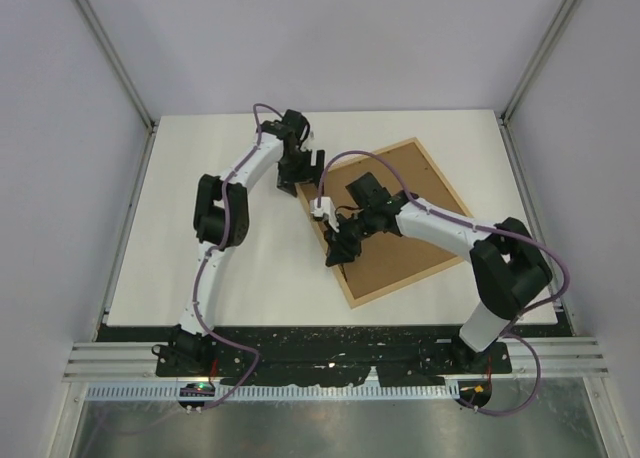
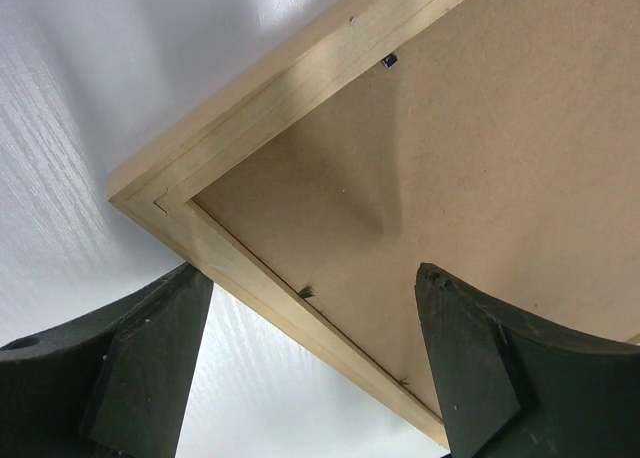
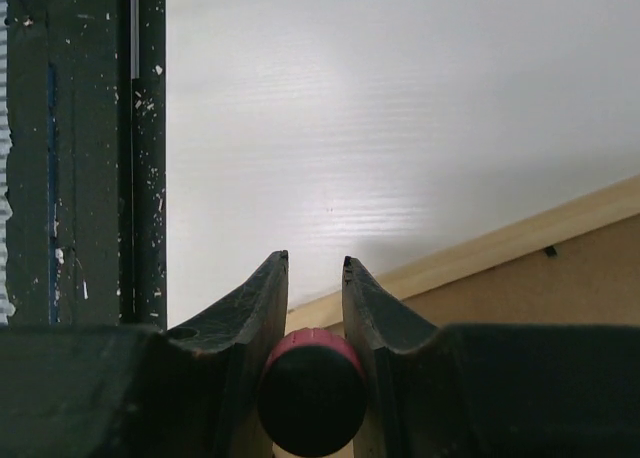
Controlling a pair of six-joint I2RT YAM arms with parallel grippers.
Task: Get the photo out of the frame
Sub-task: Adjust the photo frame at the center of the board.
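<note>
The frame (image 1: 425, 183) lies back-up on the white table, its brown fibreboard filling the light wood strips. The photo is hidden. My left gripper (image 1: 296, 174) hovers at the frame's left corner; in the left wrist view the gripper (image 2: 310, 378) is open, its fingers (image 2: 140, 368) set either side of the frame's wood edge (image 2: 260, 288), empty. My right gripper (image 1: 338, 250) is over the frame's near-left edge. In the right wrist view the gripper (image 3: 315, 268) is shut on the red-handled screwdriver (image 3: 312, 393), above the wood strip (image 3: 500, 248).
Small dark tabs (image 2: 390, 61) sit along the inner edge of the frame's back; one also shows in the right wrist view (image 3: 550, 250). A black speckled rail (image 3: 90, 148) runs along the table's near edge. Grey walls enclose the table (image 1: 220, 268).
</note>
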